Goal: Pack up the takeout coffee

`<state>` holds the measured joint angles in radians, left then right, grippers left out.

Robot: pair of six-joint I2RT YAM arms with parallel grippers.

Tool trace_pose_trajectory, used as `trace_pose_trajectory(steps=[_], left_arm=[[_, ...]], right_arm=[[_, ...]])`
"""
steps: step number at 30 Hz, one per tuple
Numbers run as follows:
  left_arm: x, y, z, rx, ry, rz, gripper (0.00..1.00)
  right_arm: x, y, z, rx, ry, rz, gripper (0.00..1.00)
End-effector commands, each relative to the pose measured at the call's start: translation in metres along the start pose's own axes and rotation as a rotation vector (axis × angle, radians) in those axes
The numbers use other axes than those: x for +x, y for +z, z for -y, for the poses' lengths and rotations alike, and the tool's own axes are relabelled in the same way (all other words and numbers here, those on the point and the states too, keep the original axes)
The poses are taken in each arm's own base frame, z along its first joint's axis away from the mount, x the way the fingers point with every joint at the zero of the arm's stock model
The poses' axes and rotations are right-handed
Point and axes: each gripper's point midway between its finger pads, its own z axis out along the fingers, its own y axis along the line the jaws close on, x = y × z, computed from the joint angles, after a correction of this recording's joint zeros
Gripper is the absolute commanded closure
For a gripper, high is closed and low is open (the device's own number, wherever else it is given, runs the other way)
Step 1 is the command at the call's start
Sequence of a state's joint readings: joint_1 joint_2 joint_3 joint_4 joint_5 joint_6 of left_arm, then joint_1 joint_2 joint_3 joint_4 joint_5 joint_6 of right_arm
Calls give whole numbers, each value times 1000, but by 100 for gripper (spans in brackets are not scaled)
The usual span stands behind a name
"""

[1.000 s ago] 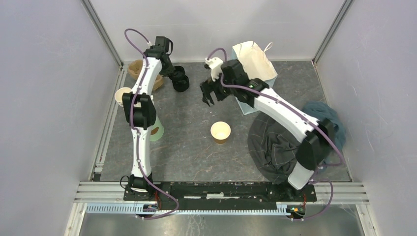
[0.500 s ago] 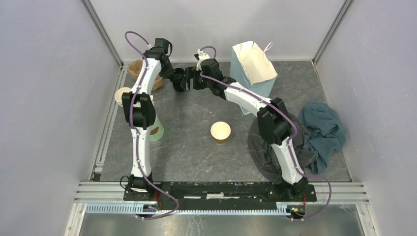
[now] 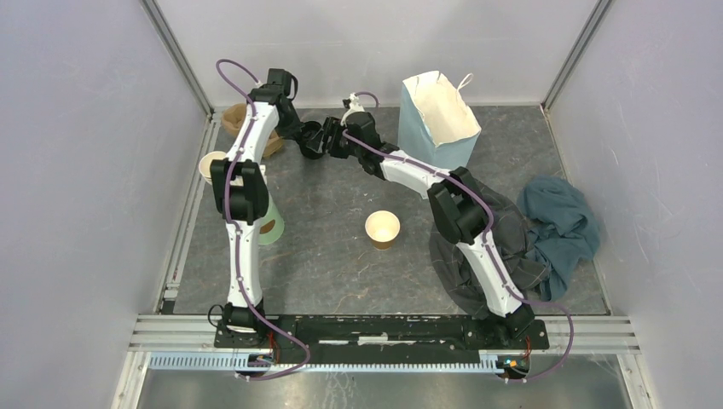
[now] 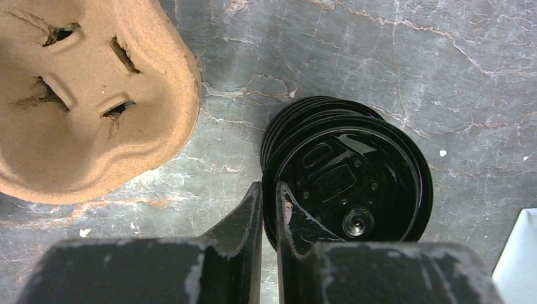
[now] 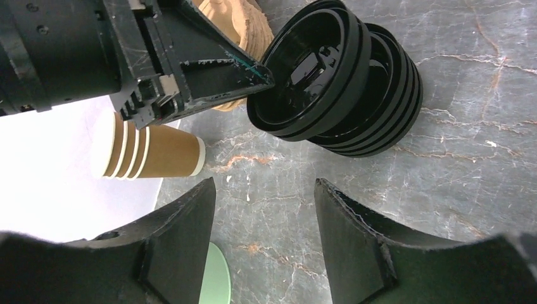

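Left wrist view shows the left gripper (image 4: 267, 191) closed almost fully, its jaws pinching the near rim of the top lid (image 4: 354, 183) on the stack of black lids (image 4: 288, 123). In the right wrist view that lid tilts up off the pile, and a second rim seems to ride up with it, though I cannot tell for sure.

The step in hand looks like freeing one lid. It would go best with a slow peel upward from the pinched edge, so that only one lid comes away. The right gripper (image 5: 265, 187) hangs just beside the stack, jaws spread wide and holding nothing. It is well placed to steady the lower lids.

A moulded paper carrier (image 4: 82, 95) sits near the stack on the surface (image 4: 380, 50). The open paper cup (image 3: 383, 228) stands unlidded mid-surface, well apart from the lids. The paper bag (image 3: 439, 119) stands at the far side.
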<state>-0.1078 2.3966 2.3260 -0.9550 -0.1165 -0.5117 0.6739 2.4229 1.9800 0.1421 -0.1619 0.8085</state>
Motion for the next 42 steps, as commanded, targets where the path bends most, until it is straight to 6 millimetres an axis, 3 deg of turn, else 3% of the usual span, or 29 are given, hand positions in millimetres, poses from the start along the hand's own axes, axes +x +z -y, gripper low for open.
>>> trace_pose_trajectory(steps=[1,15,29,42], left_arm=[[-29,-36,11,75,-68,76,98],[-28,-32,5,78,-61,60,98],[-27,-31,8,93,-60,52,98],[-29,-33,12,111,-58,55,98]], right_arm=[[-26,4,-16,-84,55,74,36],[-22,25,12,-71,141,98,48],[-28,29,15,-94,190,129,40],[-24,38,28,-62,236,141,42]])
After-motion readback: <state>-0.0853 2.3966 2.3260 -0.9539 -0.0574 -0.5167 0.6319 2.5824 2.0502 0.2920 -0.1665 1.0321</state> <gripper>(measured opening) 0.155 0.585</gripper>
